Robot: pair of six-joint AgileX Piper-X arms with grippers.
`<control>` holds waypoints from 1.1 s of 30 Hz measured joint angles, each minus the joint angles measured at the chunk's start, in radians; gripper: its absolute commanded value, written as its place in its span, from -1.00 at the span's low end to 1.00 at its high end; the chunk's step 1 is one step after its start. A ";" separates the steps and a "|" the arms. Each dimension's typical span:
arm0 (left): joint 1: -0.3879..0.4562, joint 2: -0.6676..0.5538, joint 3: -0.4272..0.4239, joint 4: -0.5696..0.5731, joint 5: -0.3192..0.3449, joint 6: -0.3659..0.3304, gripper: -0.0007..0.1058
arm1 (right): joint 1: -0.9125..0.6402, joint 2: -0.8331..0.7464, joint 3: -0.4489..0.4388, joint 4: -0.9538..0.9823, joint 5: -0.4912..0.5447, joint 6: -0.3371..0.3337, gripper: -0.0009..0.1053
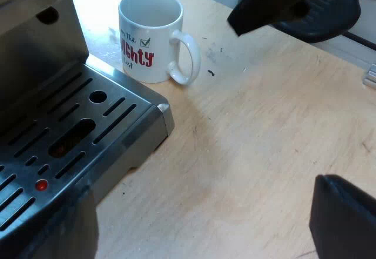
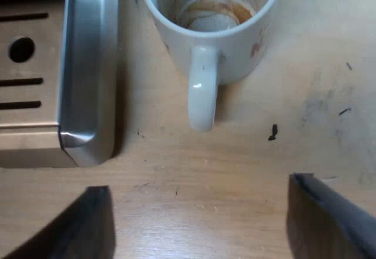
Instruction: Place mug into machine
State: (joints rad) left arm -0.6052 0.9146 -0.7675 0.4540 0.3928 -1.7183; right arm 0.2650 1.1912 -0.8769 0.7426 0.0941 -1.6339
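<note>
Fingers (image 2: 332, 221) of the right gripper (image 2: 197, 224) are spread wide with nothing between them, over the bare table (image 2: 247, 171) just short of the mug (image 2: 235, 41), whose handle (image 2: 201, 94) points at them. The left gripper (image 1: 200, 229) is likewise released, its fingers (image 1: 343, 218) far apart and empty, above the table near the drip tray (image 1: 76, 124). The mug stands upright on the table just beside the tray's corner, not on it. Brown residue (image 2: 211, 9) rings its inside bottom.
</note>
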 measured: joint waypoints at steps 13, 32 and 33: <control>0.000 0.000 0.000 0.000 0.000 0.000 0.62 | 0.000 0.145 0.000 -0.134 0.000 0.000 -0.07; 0.000 0.000 0.000 0.000 0.000 0.000 0.62 | -0.003 0.337 0.000 -0.312 0.058 0.039 -0.08; 0.000 0.000 0.000 0.000 0.000 0.000 0.62 | -0.003 0.341 0.000 -0.320 0.058 0.041 -0.08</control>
State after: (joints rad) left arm -0.6052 0.9146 -0.7675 0.4540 0.3928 -1.7183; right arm 0.2623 1.5317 -0.8769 0.4224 0.1516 -1.5929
